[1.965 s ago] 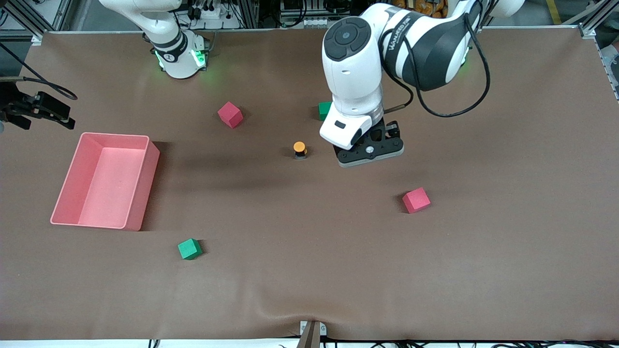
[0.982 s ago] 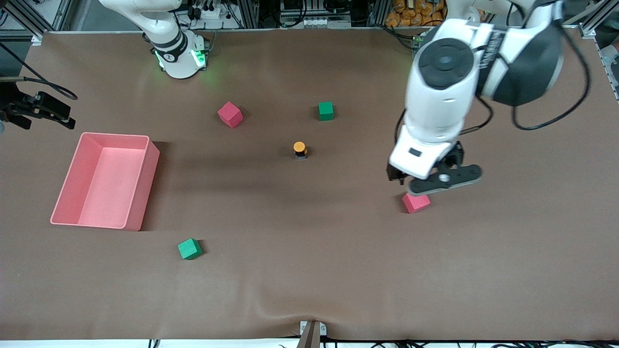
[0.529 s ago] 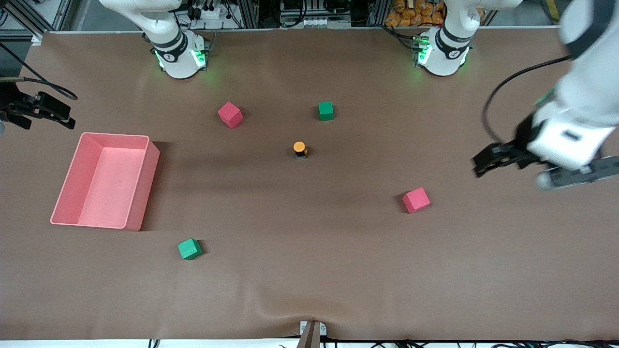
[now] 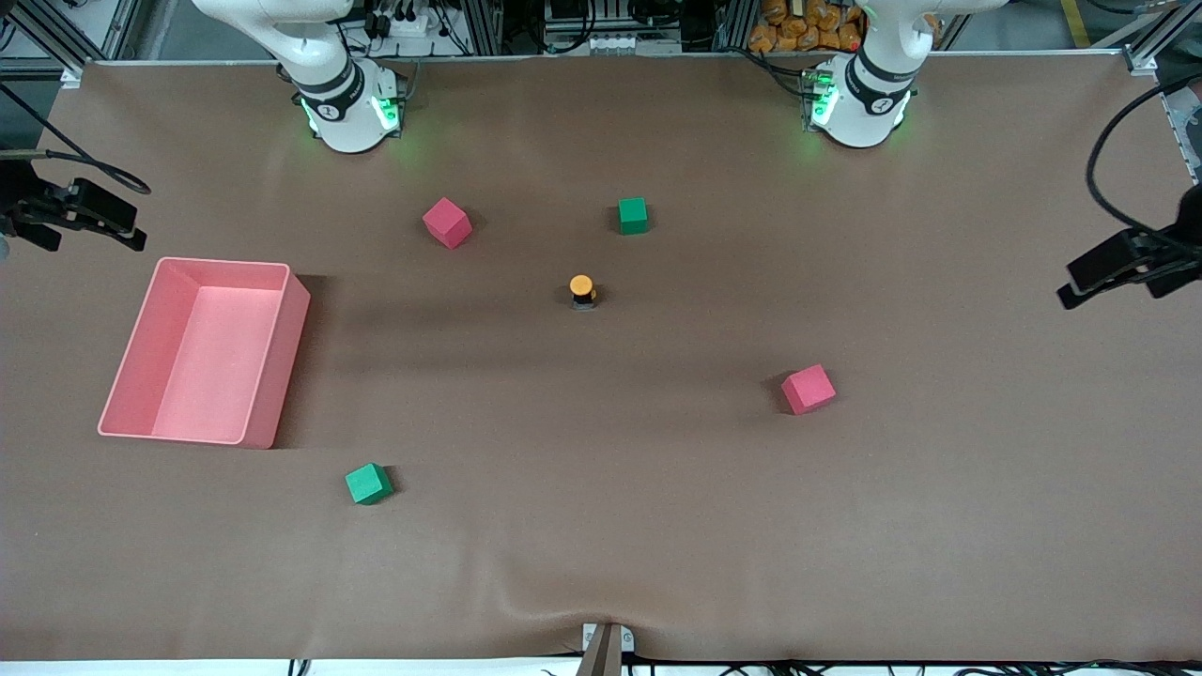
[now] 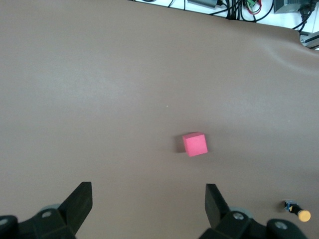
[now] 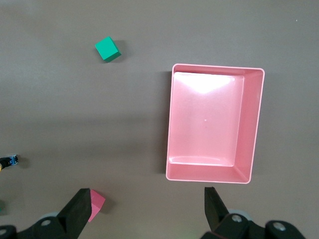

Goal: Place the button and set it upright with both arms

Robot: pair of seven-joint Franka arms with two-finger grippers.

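- Button (image 4: 582, 291) is seen upright, orange cap up, near the table's middle, touched by nothing.
- Around it, by the front view's clock: a green cube (image 4: 633, 215) at 1 o'clock, a red cube (image 4: 446, 222) at 10, another red cube (image 4: 809, 389) at 4, a second green cube (image 4: 368, 483) at 7, all apart from it.
- A pink bin (image 4: 207, 350) is set toward the right arm's end.
- Left gripper (image 5: 145, 206) is held over the left arm's end of the table, fingers spread wide, holding nothing.
- Right gripper (image 6: 144, 206) is held above the bin's edge, fingers wide, empty.
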